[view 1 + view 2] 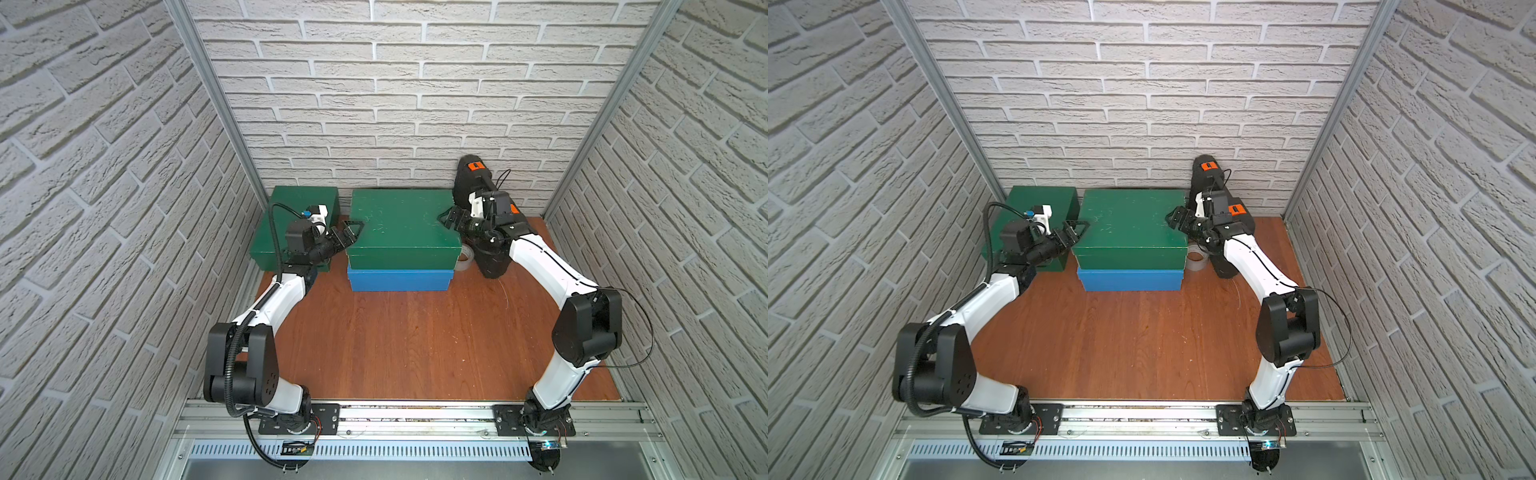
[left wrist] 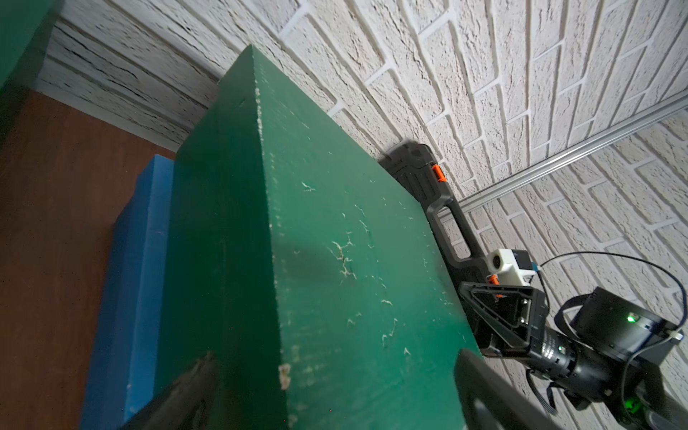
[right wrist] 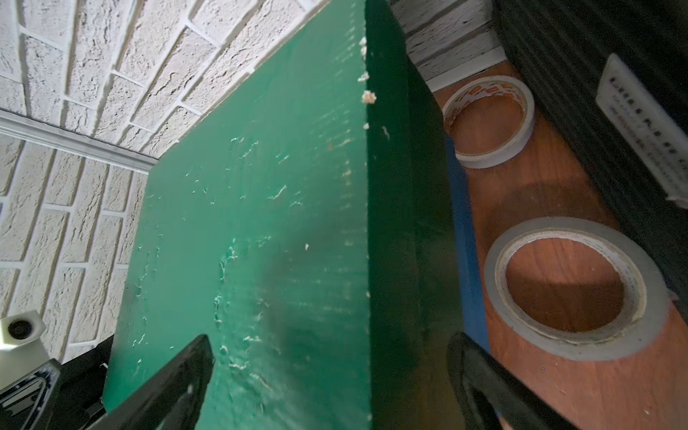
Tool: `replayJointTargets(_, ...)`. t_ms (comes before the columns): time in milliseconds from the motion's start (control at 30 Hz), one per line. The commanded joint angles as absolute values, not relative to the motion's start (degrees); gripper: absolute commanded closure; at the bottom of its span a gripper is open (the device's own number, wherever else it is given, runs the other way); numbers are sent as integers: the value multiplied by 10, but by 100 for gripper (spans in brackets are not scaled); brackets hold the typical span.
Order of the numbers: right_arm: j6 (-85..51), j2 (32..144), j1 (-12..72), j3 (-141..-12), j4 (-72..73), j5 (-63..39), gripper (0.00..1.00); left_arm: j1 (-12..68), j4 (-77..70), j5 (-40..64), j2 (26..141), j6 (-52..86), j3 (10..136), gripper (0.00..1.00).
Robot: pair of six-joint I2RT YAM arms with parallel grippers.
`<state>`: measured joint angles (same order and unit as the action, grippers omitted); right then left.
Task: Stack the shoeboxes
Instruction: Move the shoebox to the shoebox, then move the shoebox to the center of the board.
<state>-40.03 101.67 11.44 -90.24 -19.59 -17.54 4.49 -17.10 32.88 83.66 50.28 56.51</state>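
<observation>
on the blue shoebox (image 1: pixel 399 281), a green shoebox (image 1: pixel 400 226)

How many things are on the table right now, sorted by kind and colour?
Green shoeboxes: 2
Blue shoebox: 1
Black case: 1
Tape rolls: 2
Total: 6
</observation>
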Motion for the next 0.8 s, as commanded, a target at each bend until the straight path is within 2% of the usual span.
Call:
replayJointTargets(0,-386,994,109,-938,-210,-151,1,20,-158,317,810,489,565,2)
replayJointTargets(200,-368,937,105,-964,-260,-116,1,-26,-76,301,739,463,583,2)
replayJointTargets(400,-371,808,128,-898,-270,-83,1,-66,10,244,640,425,580,2)
replayJointTargets(600,-352,680,274,-804,-253,-7,1,-130,18,219,564,450,532,2)
replayJointTargets(767,-347,651,411,-752,-233,32,1,-187,33,203,575,477,521,2)
